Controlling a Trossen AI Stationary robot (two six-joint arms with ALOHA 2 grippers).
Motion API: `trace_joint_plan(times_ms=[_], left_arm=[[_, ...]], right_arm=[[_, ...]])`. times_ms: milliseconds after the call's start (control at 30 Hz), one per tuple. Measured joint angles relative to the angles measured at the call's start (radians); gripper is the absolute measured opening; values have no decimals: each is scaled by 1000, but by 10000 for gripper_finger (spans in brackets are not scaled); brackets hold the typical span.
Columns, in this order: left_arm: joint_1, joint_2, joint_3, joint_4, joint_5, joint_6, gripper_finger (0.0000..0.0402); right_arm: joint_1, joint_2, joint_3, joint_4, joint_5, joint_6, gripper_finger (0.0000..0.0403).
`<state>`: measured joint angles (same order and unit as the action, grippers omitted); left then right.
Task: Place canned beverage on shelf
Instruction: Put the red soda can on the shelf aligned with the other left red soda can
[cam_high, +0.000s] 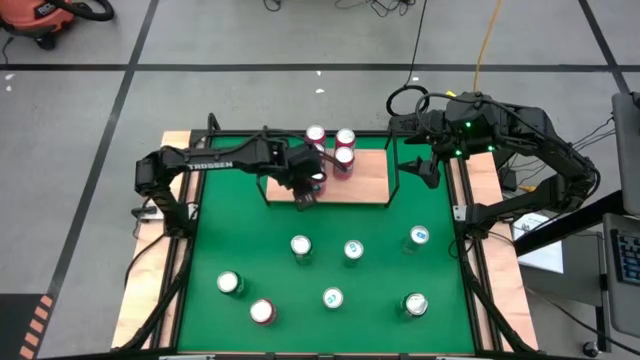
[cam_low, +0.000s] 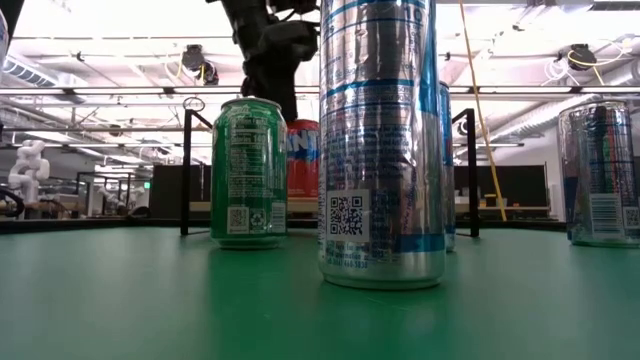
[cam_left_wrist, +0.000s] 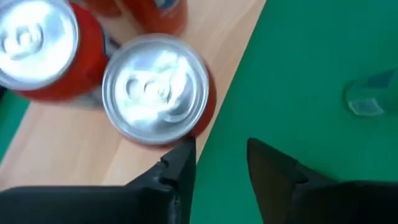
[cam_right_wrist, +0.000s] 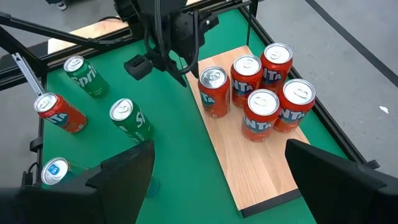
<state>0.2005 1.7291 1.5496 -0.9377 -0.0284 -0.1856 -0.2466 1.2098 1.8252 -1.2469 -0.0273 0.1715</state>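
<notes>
Five cans on the shelf, seven left on the mat

You've got five orange cans (cam_right_wrist: 258, 87) clustered around the middle of the shelf (cam_right_wrist: 261, 168), the newest one (cam_left_wrist: 155, 87) standing right at the board's front edge, upper middle of the high view. Your left gripper (cam_left_wrist: 221, 165) hangs just beside that can with its jaws a little apart and nothing between them, so I'd call that placement done. Seven cans (cam_high: 352, 250) wait on the green mat (cam_high: 200, 250), well apart from each other, so easy picking. The shelf's two ends are bare wood with plenty of room, but mind the black rails (cam_high: 395, 180) at the sides. Your right gripper (cam_high: 428, 172) waits in the upper right of the high view, jaws wide, empty.
</notes>
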Motion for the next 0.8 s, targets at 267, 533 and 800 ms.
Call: trace_joint_plan(times_ms=[267,533,800], left_arm=[[-38,0,-21,26,7,-47,108],[-80,7,-21,114,-12,-25,107],[-74,11,-21,117,-83,-8,107]], right_arm=[[0,3,0,0,0,0,351],[0,22,1,2,0,-2,351],[0,60,1,9,-1,-4,351]])
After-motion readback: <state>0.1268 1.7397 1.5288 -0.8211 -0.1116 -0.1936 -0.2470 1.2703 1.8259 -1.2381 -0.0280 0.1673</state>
